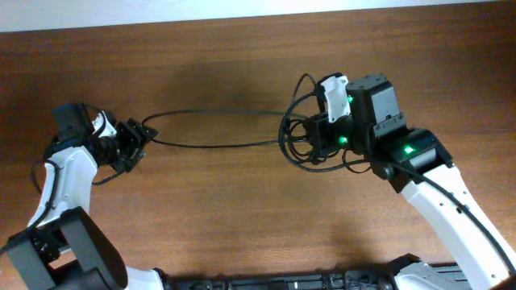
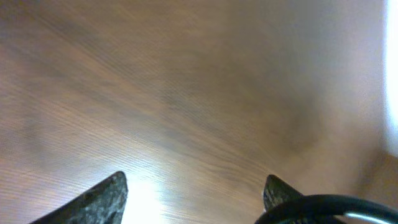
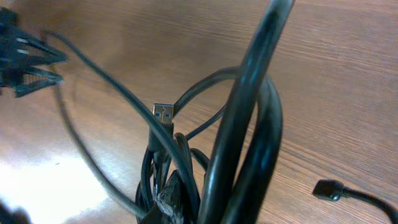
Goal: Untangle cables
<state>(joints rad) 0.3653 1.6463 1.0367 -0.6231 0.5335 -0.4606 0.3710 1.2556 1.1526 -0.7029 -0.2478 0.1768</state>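
The cables are thin black cords. A knotted bundle [image 1: 300, 141] hangs at centre right, and my right gripper [image 1: 316, 137] is shut on it. In the right wrist view the bundle [image 3: 249, 143] rises around the gripper [image 3: 171, 200], with a silver USB plug [image 3: 163, 112] sticking out and another plug end [image 3: 328, 188] hanging above the wood. Two strands [image 1: 218, 145] stretch leftward from the bundle to my left gripper [image 1: 135, 143]. The left gripper [image 2: 196, 186] stands open, its fingers wide apart. One cable [image 2: 329, 206] crosses the outside of the right fingertip [image 2: 277, 193]; nothing sits between the fingers.
The brown wooden table [image 1: 242, 217] fills all views. Its far edge meets a pale wall [image 1: 242, 12] at the back. The left arm's own thicker wiring [image 1: 44, 173] loops beside its white body.
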